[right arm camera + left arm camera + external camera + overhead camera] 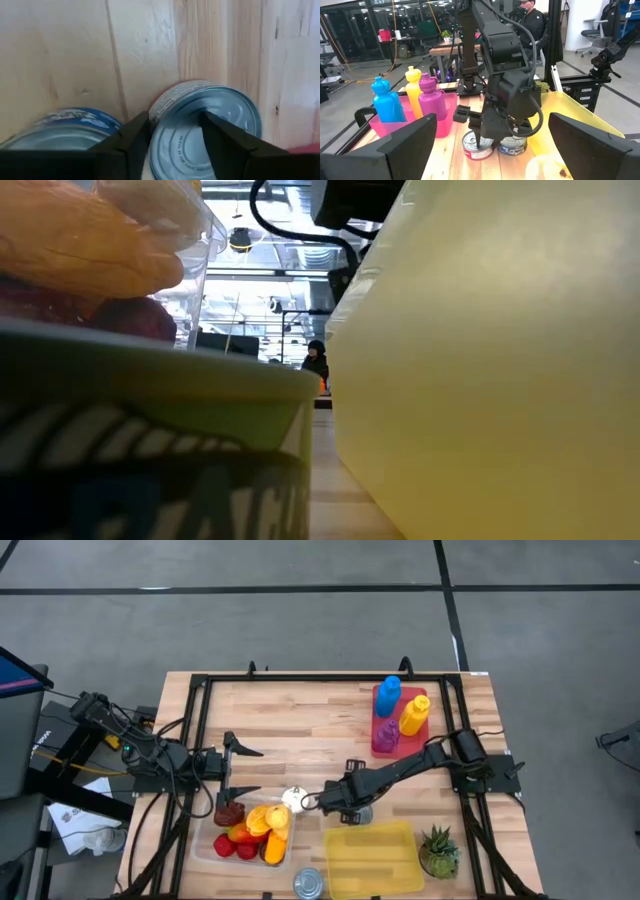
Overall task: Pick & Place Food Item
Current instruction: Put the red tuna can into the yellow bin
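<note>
A robotics lab or workshop: the wooden counter [300, 715] stands in a black metal frame [200, 700] on a grey concrete floor [250, 620]. Behind it are glass partitions [355, 30], workbenches [445, 47], hanging cables [394, 35], an office chair [592, 35] and a seated person [532, 22].

Red-labelled can [210, 125] upright on wood, apart from blue-labelled can [70, 131].
</note>
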`<control>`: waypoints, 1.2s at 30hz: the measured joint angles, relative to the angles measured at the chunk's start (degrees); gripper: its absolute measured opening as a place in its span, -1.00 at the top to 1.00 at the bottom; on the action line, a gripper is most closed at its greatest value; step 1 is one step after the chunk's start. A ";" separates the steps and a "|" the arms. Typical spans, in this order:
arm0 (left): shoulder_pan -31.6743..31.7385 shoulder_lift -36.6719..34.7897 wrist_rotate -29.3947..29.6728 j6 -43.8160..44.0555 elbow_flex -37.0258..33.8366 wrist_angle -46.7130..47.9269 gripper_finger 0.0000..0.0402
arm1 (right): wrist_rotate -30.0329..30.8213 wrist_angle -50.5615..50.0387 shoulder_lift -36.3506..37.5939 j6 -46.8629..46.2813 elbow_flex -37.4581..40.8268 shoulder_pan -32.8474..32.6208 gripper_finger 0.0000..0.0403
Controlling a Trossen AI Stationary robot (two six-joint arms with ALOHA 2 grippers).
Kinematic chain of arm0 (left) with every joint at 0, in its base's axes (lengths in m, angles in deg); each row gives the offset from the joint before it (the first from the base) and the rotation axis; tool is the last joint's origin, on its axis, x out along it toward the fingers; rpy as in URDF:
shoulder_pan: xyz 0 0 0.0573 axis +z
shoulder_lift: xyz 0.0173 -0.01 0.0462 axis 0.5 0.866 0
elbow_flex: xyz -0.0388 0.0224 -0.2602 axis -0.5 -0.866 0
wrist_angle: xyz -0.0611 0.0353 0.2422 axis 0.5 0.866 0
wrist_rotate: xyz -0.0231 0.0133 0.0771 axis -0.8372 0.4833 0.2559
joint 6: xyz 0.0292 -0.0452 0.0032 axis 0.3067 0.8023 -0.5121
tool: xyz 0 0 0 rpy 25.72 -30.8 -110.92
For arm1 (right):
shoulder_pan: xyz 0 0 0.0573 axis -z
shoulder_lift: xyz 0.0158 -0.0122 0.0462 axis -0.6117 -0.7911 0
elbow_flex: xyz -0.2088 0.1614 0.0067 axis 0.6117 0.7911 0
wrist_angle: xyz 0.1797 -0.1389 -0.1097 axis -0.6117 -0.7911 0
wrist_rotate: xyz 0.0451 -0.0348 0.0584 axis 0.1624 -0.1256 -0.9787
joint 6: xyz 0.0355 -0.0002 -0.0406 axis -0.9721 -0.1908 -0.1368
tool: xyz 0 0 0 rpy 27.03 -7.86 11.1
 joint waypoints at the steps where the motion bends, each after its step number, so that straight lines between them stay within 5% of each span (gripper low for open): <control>1: 0.00 0.02 0.00 0.00 0.00 0.05 -0.86 | 0.16 -0.02 -0.37 -0.02 -0.11 -0.03 0.22; 8: 0.00 0.02 0.06 0.00 0.00 0.03 -0.86 | 0.73 -0.19 -0.53 1.24 -0.17 -1.26 0.93; 36: 0.01 0.02 1.05 0.00 0.00 0.05 -0.86 | 9.51 -23.18 -1.07 -6.73 -20.10 -10.03 1.00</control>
